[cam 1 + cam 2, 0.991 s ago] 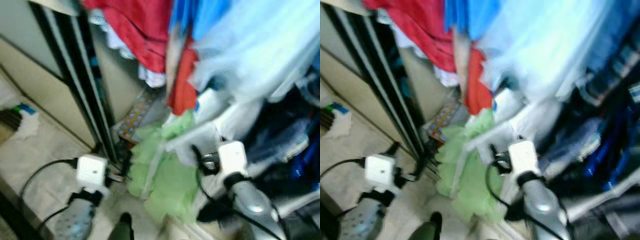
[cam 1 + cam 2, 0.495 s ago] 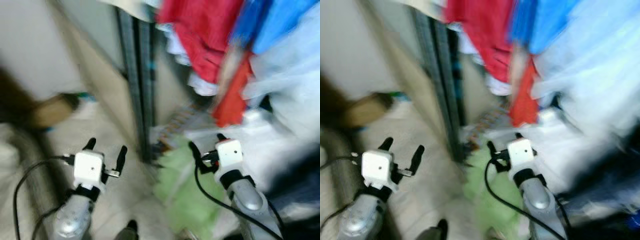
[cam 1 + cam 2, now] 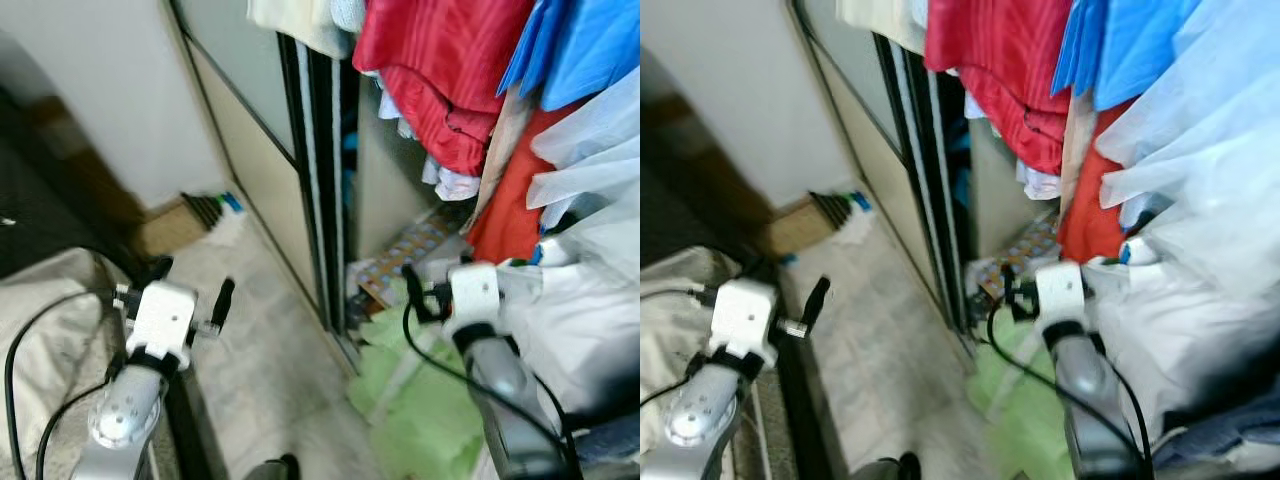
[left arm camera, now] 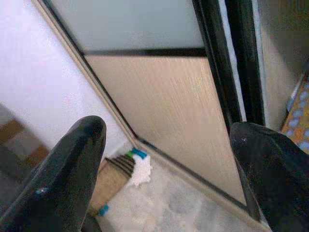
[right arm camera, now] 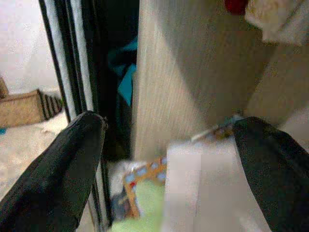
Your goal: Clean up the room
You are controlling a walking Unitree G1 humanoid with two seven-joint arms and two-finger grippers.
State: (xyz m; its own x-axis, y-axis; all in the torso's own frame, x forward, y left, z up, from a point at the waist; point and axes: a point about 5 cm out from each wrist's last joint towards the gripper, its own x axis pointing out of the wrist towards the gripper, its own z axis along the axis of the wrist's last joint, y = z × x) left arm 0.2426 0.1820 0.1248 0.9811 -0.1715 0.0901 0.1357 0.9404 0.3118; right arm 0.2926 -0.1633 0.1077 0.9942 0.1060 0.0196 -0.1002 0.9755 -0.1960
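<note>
Green cloth (image 3: 415, 415) is the mess you most likely need to pick up, and it lies crumpled on the floor (image 3: 262, 330) at the foot of the open closet, spilling out past the black sliding door track (image 3: 325, 200). It sits right under and in front of your right gripper (image 3: 425, 292), so that arm is the nearer one; you would have to reach down and a little forward. The heap is blurry and has no clear long side that you can tell. Your right jaws are spread wide and hold nothing. Your left gripper (image 3: 190, 290) is well apart from the cloth, over the bare floor, and its jaws are wide and hold nothing too. A patterned box (image 3: 405, 262) lies just behind the cloth, under the hanging red clothes (image 3: 440, 70). You cannot read any words or labels.
</note>
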